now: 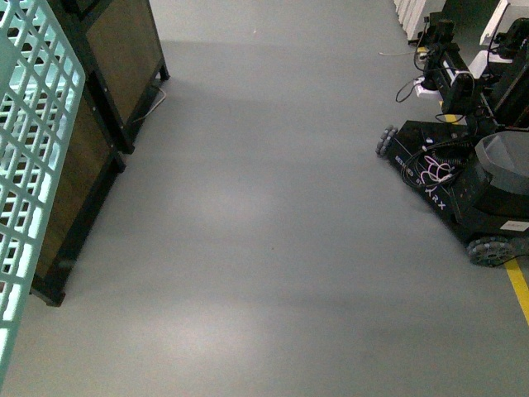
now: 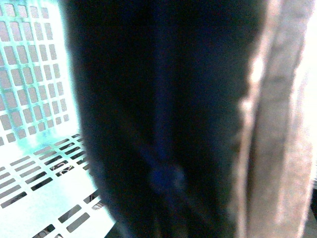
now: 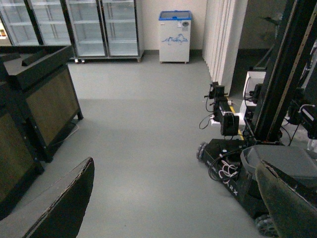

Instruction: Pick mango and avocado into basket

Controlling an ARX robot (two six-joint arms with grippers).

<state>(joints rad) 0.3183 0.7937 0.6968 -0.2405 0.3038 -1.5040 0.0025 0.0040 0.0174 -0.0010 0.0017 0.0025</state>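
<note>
Although neither mango nor avocado showed in any view, the basket (image 1: 37, 165) lay on the robot's left, close beside the left end effector (image 2: 215, 129), whose opening could not be judged, while the right end effector (image 3: 174, 166) stood wide open, empty.

Smooth moulded teal plastic with a soft sheen for the basket (image 1: 33, 165), slotted all over. Grey, seamless and smooth on the floor (image 1: 264, 248), mostly matt with faint pale reflections. On the display stands (image 1: 106, 112), matt black frames around brown wood-grain panels (image 1: 124, 41). Hard black casing on the other robot's base (image 1: 496, 186), half-glossy, over ridged wheels (image 1: 488, 250). Thin, flat yellow floor tape (image 1: 519, 289) beside it. Dark, dull, rough-faced padding on the right gripper (image 3: 174, 164) fingers (image 3: 67, 208), frayed pale along the edges. Clear glass in the fridge doors (image 3: 86, 27); shiny white finish on the chest freezer (image 3: 175, 37). Beyond basket plastic, left wrist view too blurred for any finish.
</note>
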